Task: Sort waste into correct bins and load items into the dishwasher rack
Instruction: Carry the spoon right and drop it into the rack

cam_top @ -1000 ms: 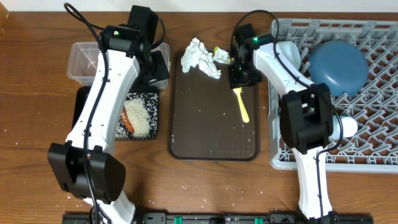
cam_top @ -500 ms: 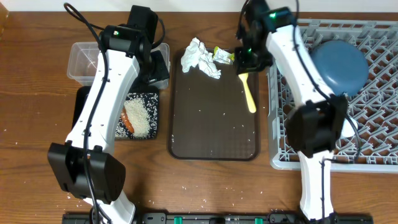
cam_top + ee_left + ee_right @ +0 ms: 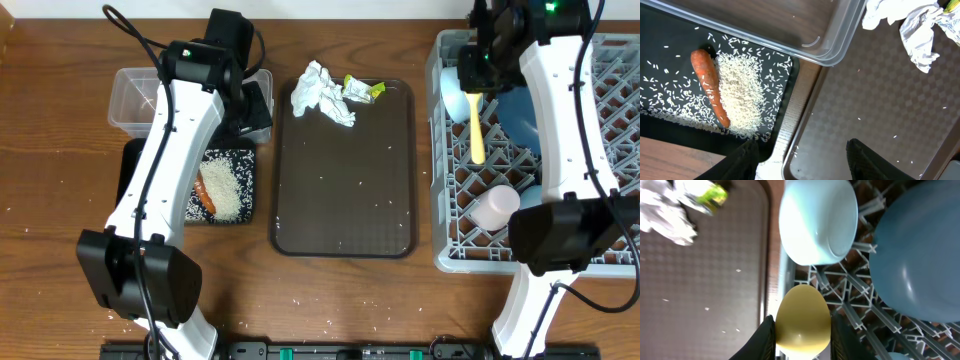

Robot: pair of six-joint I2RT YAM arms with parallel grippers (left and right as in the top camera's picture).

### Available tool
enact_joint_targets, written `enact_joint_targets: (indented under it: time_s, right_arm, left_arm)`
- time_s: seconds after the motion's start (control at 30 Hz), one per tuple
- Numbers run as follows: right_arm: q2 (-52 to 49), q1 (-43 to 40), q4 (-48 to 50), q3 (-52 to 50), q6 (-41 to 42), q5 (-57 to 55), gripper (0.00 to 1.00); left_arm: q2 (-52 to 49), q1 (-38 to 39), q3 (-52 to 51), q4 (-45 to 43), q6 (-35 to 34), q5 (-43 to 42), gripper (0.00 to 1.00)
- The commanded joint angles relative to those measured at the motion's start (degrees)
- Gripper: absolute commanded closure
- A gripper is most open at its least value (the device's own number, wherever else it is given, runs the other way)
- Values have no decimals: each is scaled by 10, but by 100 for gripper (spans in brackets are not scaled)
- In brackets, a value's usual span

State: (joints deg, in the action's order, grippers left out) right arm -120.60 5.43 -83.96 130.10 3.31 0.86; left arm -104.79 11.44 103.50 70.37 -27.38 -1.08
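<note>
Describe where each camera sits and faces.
Overhead: above the table, straight down on both arms, brown serving tray and grey plastic dishwasher rack.
Left wrist: on the left arm, down at orange carrot in black tray; left jaws at bottom.
Right wrist: down over the rack; right jaws grip the yellow plastic spoon.
Wrist views share the crumpled white paper napkin.

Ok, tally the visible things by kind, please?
Waste: 4 (orange carrot, white rice pile, crumpled white napkin, yellow-green wrapper)
Dishes: 5 (round blue plate, yellow plastic spoon, pale-blue cup, pink-and-white cup, light-blue dish)
Containers: 4 (clear plastic tub, black tray, brown tray, grey plastic rack)
Total: 13
</note>
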Motion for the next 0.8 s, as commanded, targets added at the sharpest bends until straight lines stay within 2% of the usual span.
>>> enact_joint_targets:
  time_s: [0.0,0.3,0.4,0.47,0.57,0.77]
  right_arm:
    - [-9,-1,8,-43,-28,-8,95]
    - [-9,0,10,-136,-18,26,94]
    - [-9,-1,8,-143,-16,26,86]
    - [-9,-1,8,-143,-16,26,74]
    - [-9,-1,10,-143,-16,26,64]
    - [-9,-1,26,-142,-17,26,59]
  left_arm:
    - [7,-3,13,2,-2,7,40]
    - [7,-3,13,-2,-2,7,41]
    - [7,-3,13,-1,-1,7,41]
    - [7,-3,13,-1,-2,7,41]
    - [7,-3,13,-1,-2,7,41]
    - [7,-3,13,-1,-1,7,41]
